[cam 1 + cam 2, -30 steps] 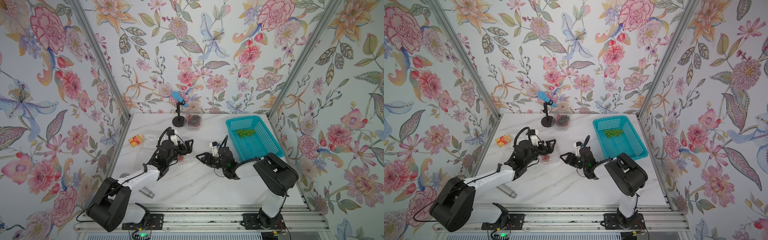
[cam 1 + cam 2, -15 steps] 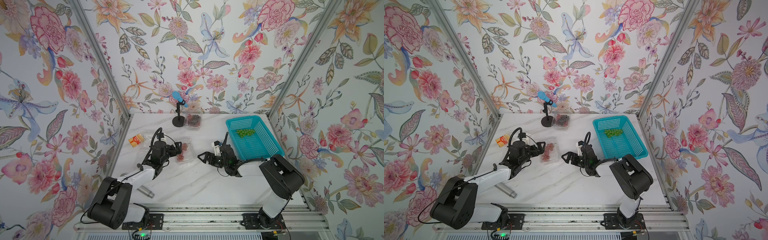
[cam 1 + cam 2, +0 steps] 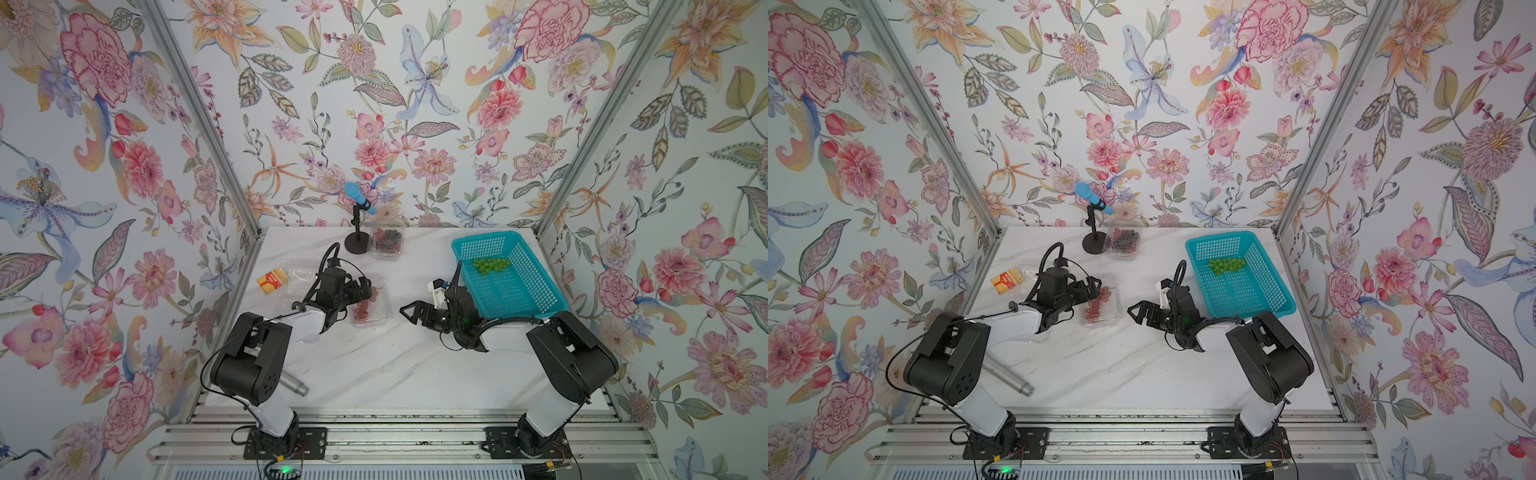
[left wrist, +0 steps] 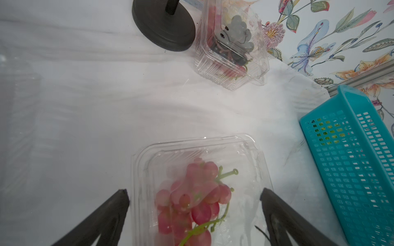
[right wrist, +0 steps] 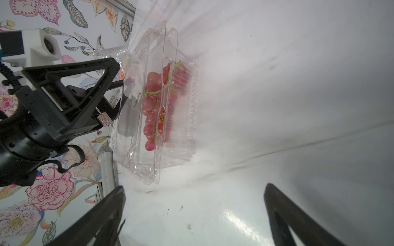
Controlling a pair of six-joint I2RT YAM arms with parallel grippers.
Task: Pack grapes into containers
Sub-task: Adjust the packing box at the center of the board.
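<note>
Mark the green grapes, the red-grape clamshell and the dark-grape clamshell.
green grapes (image 3: 490, 266): a top view, middle of the bunch.
red-grape clamshell (image 4: 200, 152): left wrist view, bare clear plastic of its top.
dark-grape clamshell (image 4: 215, 71): left wrist view, ribbed side wall.

Left tool (image 3: 363, 289), right tool (image 3: 409, 316): jaws apart

Honestly nothing readable anywhere. The little orange packet (image 3: 272, 280), far across the counter (image 3: 395, 365) from the teal basket (image 3: 511, 291), has a red patch, way too small.
</note>
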